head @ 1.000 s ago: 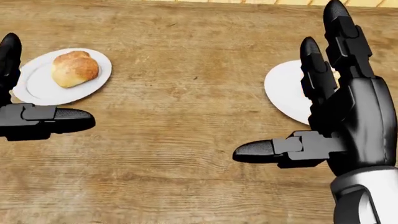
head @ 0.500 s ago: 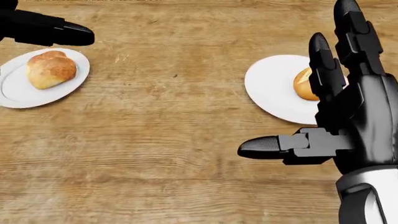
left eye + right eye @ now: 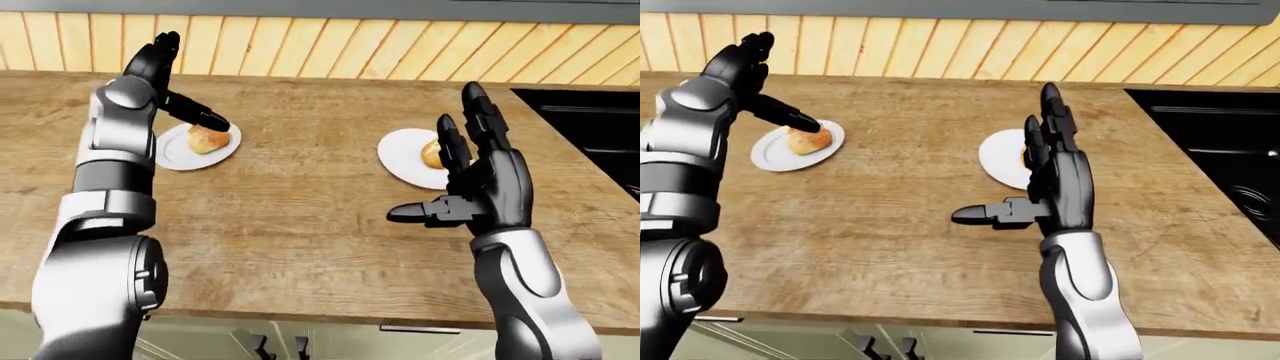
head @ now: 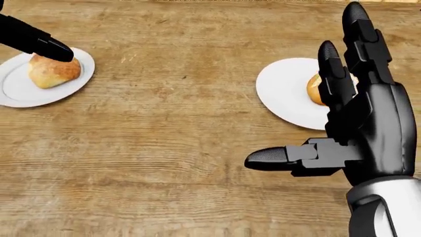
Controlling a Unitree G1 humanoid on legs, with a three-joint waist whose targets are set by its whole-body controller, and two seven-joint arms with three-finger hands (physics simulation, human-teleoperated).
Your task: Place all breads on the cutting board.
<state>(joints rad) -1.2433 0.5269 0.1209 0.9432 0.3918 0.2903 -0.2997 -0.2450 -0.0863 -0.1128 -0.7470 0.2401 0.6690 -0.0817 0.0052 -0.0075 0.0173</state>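
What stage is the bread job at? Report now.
Nothing is done: each bread roll sits on its own plate, and no cutting board shows. The open left hand reaches over the left roll; the right hand hovers open, empty. Both rolls remain.

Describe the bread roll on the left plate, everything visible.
The roll is a rounded, golden-brown bun with a paler, creased side, crust looking matte and baked. It lies whole on a white round plate, toward the plate's upper right in the head view, on the wooden counter. The left hand is raised over it, open, one dark finger crossing its top edge in the picture; actual contact cannot be told.
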